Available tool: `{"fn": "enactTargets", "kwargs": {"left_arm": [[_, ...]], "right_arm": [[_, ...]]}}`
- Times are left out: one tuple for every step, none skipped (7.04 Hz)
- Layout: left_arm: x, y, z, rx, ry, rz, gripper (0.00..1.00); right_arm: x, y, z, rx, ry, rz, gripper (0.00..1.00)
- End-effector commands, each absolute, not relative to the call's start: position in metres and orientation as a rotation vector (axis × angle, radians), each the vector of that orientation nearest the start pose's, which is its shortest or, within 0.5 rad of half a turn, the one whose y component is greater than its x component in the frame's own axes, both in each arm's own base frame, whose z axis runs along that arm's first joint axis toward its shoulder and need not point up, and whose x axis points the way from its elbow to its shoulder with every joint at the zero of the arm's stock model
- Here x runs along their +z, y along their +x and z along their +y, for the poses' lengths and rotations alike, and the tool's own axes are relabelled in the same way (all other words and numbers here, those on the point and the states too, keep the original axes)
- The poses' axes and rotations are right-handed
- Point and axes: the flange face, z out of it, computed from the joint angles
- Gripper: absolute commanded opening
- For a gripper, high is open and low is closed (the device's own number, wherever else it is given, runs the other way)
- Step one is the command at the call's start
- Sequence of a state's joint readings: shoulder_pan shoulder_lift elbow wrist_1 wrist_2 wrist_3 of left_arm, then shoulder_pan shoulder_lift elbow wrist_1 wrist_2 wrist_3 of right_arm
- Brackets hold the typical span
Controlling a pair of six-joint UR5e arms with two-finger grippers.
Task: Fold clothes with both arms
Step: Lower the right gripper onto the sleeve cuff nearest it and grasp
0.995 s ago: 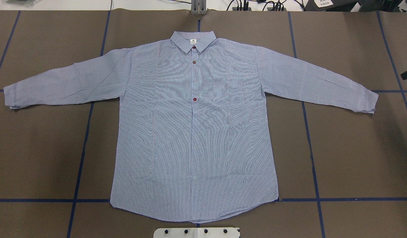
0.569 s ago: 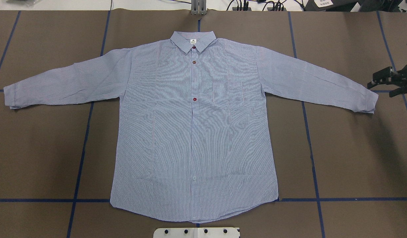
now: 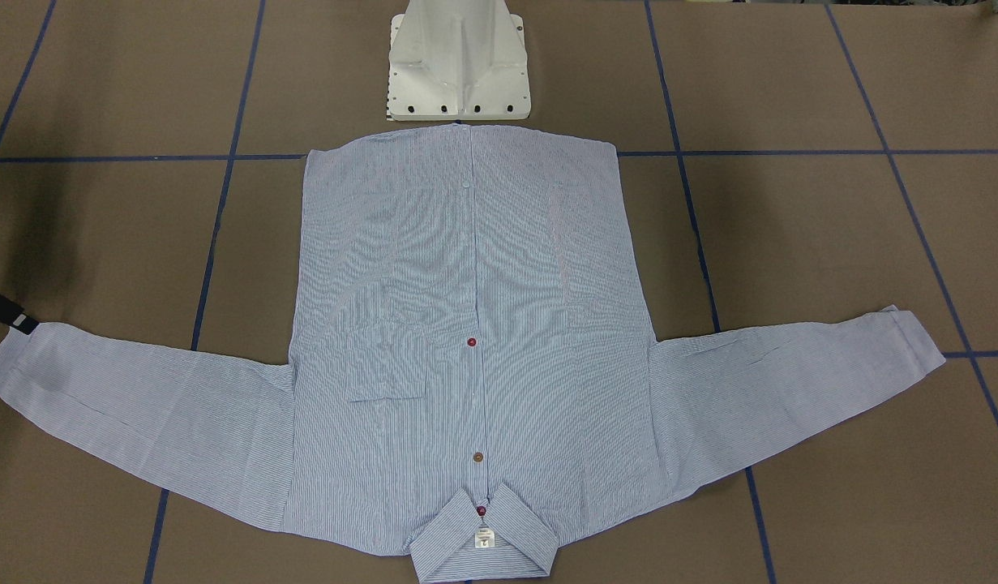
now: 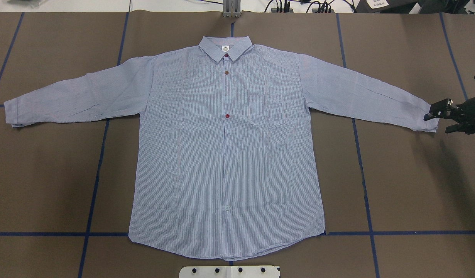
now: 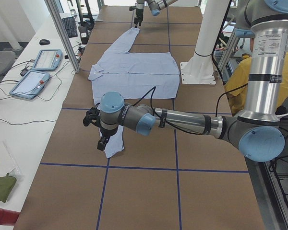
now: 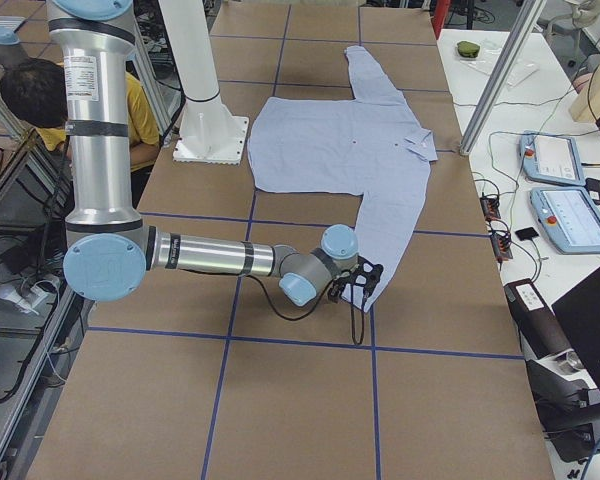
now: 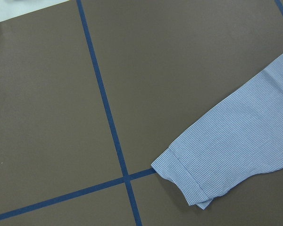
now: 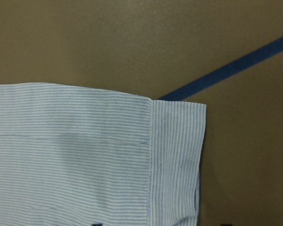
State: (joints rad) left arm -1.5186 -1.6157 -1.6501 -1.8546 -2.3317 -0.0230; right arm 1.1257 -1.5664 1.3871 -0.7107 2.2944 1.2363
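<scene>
The light blue-and-white striped shirt [image 4: 225,154] lies flat and face up on the brown table, sleeves spread, collar at the far side. My right gripper [image 4: 436,123] is open at the right cuff [image 4: 430,116], one finger over the cuff's end. The right wrist view shows that cuff [image 8: 174,160] close up, with dark fingertips just at the bottom edge. My left gripper [image 5: 102,141] shows only in the exterior left view, hovering at the left cuff [image 5: 113,146]; it is open. The left wrist view shows this cuff [image 7: 188,181] from above.
The white pedestal base [image 4: 229,271] stands at the near edge by the shirt's hem. Blue tape lines [image 4: 94,185] cross the table. Operator tablets [image 5: 43,60] lie on a side desk. A person in yellow [image 6: 40,100] sits behind the robot.
My right gripper has come in from the overhead view's right edge, moving left and nearer, to the right cuff. The shirt has not moved.
</scene>
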Motion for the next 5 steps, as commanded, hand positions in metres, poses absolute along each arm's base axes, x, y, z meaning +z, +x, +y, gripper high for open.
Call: {"fn": "enactTargets", "kwargs": {"left_arm": [[0.5659, -0.0370, -0.5309, 0.182, 0.358, 0.764, 1.00], [0.5659, -0.0370, -0.5309, 0.182, 0.358, 0.764, 1.00], [0.5675, -0.0371, -0.5297, 0.181, 0.355, 0.765, 1.00], [0.5675, -0.0379, -0.5290, 0.181, 0.357, 0.764, 1.00], [0.5676, -0.0379, -0.5283, 0.181, 0.357, 0.764, 1.00]], "right_arm": [[0.6624, -0.1661, -0.4885, 0.498, -0.103, -0.938, 0.84], [0.6649, -0.1697, -0.4912, 0.500, -0.098, -0.926, 0.81], [0.6661, -0.1711, -0.4926, 0.505, -0.082, -0.913, 0.80], [0.6653, -0.1722, -0.4930, 0.505, -0.082, -0.914, 0.76], [0.6654, -0.1721, -0.4932, 0.505, -0.081, -0.913, 0.65]]}}
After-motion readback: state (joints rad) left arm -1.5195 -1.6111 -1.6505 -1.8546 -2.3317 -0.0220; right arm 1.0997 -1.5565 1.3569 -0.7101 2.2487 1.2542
